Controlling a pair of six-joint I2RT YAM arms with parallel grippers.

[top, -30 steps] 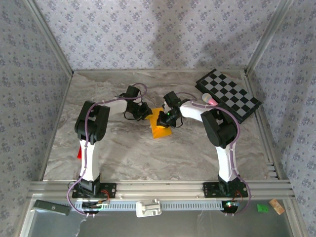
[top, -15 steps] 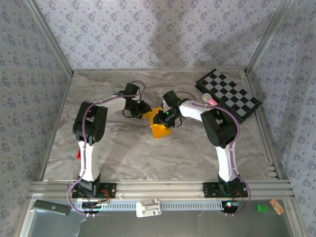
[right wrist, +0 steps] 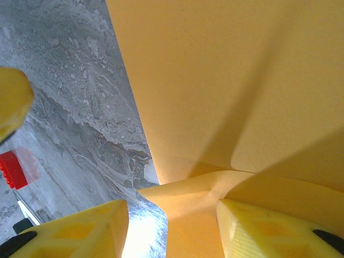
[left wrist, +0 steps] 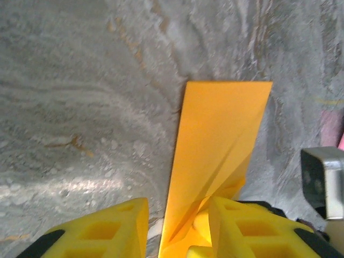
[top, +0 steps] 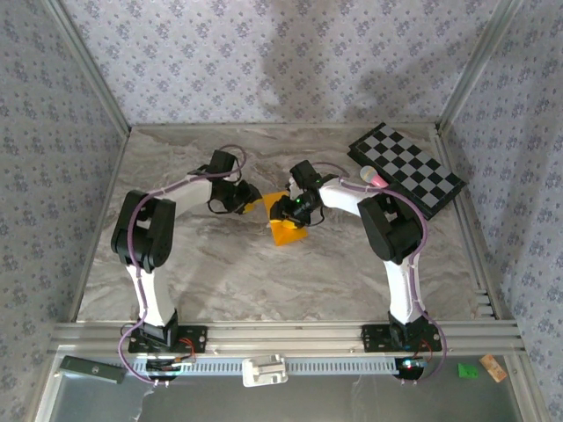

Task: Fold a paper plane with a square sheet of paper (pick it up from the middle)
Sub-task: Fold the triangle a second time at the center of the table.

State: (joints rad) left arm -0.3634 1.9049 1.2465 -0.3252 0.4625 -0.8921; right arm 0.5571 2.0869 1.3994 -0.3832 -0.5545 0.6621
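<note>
The orange-yellow sheet of paper (top: 285, 225), folded into a narrow creased paper plane shape, lies on the marble table between the two arms. In the left wrist view the paper (left wrist: 217, 140) runs away from me with a diagonal crease. My left gripper (left wrist: 177, 228) is open, and the paper's near end sits between its yellow fingers (left wrist: 107, 231). My right gripper (right wrist: 172, 231) is open too, with a folded flap of the paper (right wrist: 215, 80) rising between its fingers (right wrist: 269, 231). From above, the left gripper (top: 249, 200) is just off the paper's left side and the right gripper is over the paper's middle.
A black-and-white checkered board (top: 406, 169) lies at the back right, with a pink-tipped stick (top: 371, 178) at its near corner. A small red block (right wrist: 13, 169) sits by the left arm (top: 141, 271). Metal frame rails and patterned walls close in the table.
Both grippers have opened from shut on the paper. The left arm has drawn back to the left, and the paper has barely moved.
</note>
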